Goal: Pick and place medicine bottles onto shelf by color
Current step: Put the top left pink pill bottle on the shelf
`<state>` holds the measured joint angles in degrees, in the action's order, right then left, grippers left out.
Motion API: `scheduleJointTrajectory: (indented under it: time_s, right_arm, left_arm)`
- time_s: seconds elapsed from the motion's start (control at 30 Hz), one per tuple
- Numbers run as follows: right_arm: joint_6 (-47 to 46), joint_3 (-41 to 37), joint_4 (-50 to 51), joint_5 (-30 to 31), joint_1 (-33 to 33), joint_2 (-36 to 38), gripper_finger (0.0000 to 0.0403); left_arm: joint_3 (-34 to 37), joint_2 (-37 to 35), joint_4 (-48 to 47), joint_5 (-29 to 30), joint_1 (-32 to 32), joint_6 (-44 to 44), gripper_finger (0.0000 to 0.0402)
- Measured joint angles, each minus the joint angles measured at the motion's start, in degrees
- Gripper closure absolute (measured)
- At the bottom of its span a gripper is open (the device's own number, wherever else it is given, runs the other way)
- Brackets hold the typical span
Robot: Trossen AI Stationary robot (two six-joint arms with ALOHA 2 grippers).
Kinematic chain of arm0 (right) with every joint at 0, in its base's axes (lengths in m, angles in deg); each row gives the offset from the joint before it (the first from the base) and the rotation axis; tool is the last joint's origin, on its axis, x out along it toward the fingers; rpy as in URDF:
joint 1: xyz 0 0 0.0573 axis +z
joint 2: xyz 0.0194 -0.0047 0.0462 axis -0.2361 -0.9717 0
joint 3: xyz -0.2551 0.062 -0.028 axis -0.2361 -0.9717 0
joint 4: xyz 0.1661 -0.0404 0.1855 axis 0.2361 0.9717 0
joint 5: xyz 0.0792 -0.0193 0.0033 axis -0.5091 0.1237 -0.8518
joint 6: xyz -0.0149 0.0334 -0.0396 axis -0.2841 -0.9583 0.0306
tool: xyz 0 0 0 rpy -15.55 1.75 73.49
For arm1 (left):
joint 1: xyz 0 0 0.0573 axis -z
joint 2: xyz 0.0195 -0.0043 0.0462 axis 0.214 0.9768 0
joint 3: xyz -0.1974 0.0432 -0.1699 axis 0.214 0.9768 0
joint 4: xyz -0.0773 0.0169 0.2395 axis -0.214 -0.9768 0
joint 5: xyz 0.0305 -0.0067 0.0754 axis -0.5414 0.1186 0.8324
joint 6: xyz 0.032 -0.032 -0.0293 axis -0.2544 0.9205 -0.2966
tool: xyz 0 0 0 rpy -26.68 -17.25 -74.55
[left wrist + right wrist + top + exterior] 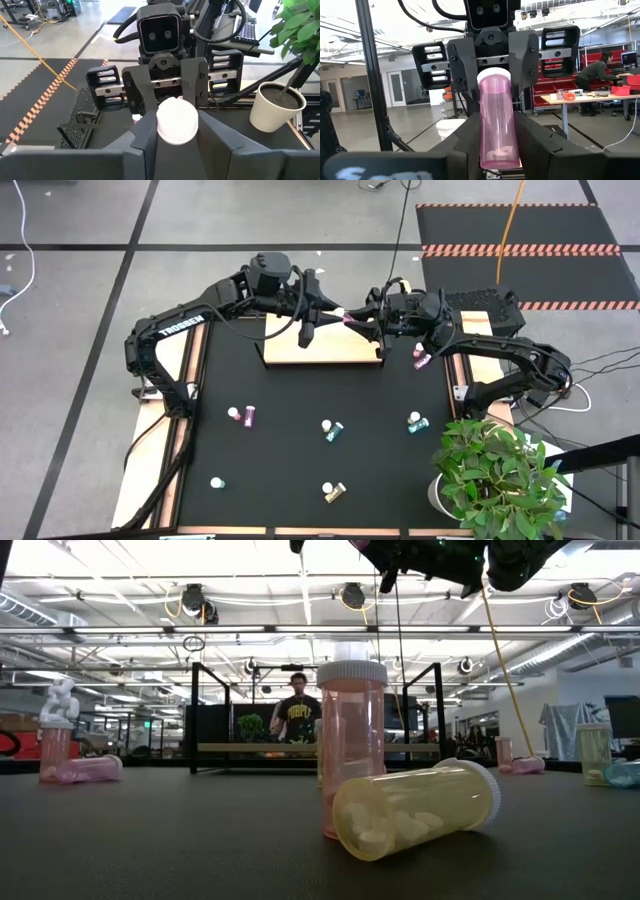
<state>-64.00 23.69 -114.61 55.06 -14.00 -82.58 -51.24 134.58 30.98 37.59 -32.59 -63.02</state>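
A pink medicine bottle (346,317) with a white cap hangs in the air above the light-wood shelf (322,345) at the table's far side. My left gripper (335,314) and my right gripper (366,321) meet tip to tip there, each shut on one end of it. Other medicine bottles lie or stand on the black tabletop: pink (242,416), teal (332,430), teal (416,422), yellow (334,493), a small teal one (217,483), and pink (421,358) beside the shelf. My left gripper holds the bottle's white cap (162,125) between its two fingers, one on each side of the cap's rim. It comes roughly level from the table's left, and the cap's top faces back toward its wrist. My right gripper pinches the pink body (496,145) near the bottle's bottom end between its two fingers. The fingers lie along the bottle and come from the table's right. The bottle is lifted clear of the shelf, its cap end (494,76) pointing at the left gripper.
A potted plant (495,470) stands at the table's near right corner. In the low view a pink bottle (350,740) stands upright with a yellow one (415,805) lying against it. The shelf's black brackets (195,715) rise behind them. A person stands beyond the table.
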Motion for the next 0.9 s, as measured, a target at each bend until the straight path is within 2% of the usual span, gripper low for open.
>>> scheduleJointTrajectory:
  time_s: [0.23, 0.5, 0.63, 0.9]
  right_arm:
    - [-2.89, 0.0, 1.01, -0.05, -0.4, 0.0, 0.0292]
    - [-2.43, 0.02, 6.47, 1.69, -1.57, 0.08, 0.0199]
    - [-2.15, 0.02, 8.66, 3.05, -2.71, 0.38, 0.0159]
    - [-0.12, -0.04, 14.13, 3.08, -3.76, 3.82, 0.0145]
  left_arm:
    - [0.0, 0.0, -0.04, 0.14, 0.0, -0.2, 0.0264]
    - [0.02, -0.09, 0.13, 0.18, -1.98, 0.27, 0.0284]
    - [0.01, -0.94, -0.02, 0.17, -3.93, 0.68, 0.0281]
    - [0.0, -2.56, -6.76, 4.08, -11.98, -3.65, 0.0275]
